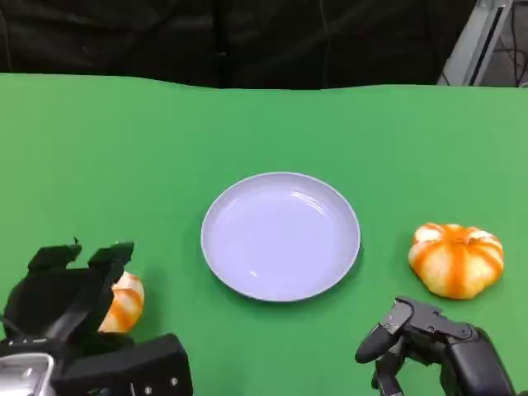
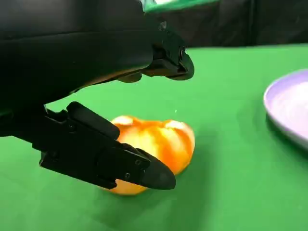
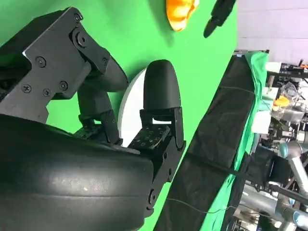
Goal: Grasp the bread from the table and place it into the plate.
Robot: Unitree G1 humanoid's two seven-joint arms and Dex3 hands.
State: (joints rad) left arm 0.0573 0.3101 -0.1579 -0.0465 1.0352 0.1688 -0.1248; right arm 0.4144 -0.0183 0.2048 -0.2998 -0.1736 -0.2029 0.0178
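Observation:
Two orange-and-white bread rolls lie on the green table. The left bread [image 1: 125, 303] [image 2: 161, 142] sits at the near left, partly hidden behind my left hand [image 1: 70, 293] [image 2: 77, 57]. That hand is cupped around it: the fingers [image 2: 168, 62] hover just above it and the thumb [image 2: 120, 163] lies in front, with a gap still showing. The right bread [image 1: 456, 260] lies free, right of the lilac plate [image 1: 280, 235] [image 2: 288, 108]. My right hand [image 1: 429, 338] [image 3: 96, 120] hangs low at the near right, fingers nearly closed, holding nothing.
The table's far edge [image 1: 264, 82] meets a black curtain. Open green cloth surrounds the plate. In the right wrist view the plate [image 3: 131, 96] shows between my fingers and the left bread [image 3: 180, 12] lies far off.

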